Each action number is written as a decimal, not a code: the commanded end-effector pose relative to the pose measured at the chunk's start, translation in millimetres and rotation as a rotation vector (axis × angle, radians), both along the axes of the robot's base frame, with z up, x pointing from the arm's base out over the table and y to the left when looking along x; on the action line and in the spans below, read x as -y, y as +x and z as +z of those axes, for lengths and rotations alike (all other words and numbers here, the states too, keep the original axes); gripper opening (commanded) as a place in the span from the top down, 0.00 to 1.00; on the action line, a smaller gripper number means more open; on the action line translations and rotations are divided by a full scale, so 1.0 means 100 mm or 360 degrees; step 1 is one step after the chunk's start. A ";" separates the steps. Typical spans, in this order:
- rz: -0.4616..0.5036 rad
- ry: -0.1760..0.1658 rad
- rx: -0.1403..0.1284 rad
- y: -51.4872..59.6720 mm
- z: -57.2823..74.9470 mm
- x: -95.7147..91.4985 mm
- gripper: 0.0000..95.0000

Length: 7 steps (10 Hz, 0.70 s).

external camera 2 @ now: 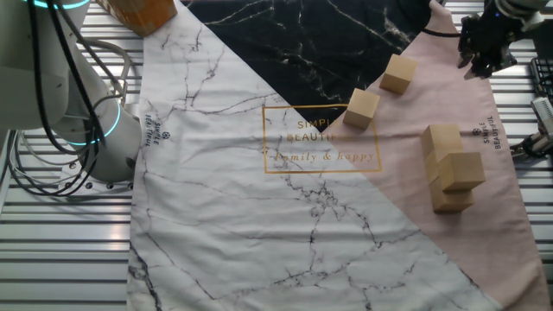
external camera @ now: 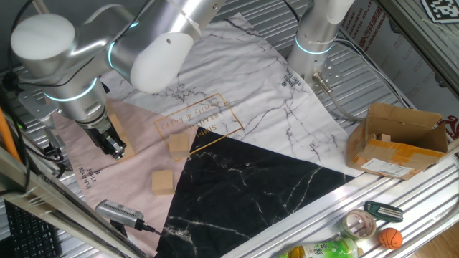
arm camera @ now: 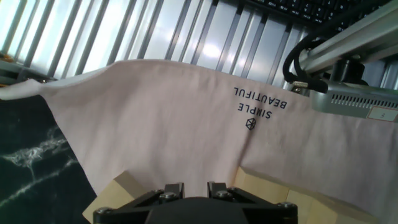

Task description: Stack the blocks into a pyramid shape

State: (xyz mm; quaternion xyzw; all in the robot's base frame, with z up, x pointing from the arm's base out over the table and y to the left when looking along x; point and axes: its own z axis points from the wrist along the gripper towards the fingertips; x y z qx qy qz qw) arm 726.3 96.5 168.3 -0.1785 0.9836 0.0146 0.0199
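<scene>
Hand (arm camera: 189,190) hovers over stacked blocks (external camera 2: 451,168), grip state unclear. Fetch loose block (external camera 2: 361,109) next; seat it square, centred on seam.

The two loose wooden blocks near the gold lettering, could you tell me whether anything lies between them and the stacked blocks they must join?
Nothing visible does. The two loose blocks sit on bare cloth, apart from the stacked blocks, with only open pink fabric between. The tool hangs off to one side, beyond that path.
</scene>
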 end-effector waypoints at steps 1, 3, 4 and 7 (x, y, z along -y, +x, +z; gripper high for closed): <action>-0.0019 -0.0002 0.0000 0.01 0.00 0.00 0.80; -0.0017 0.0000 -0.0003 0.01 0.00 0.00 0.80; -0.0013 -0.0008 -0.0007 0.01 0.00 0.00 1.00; 0.0065 -0.0040 0.0016 0.01 0.00 0.00 1.00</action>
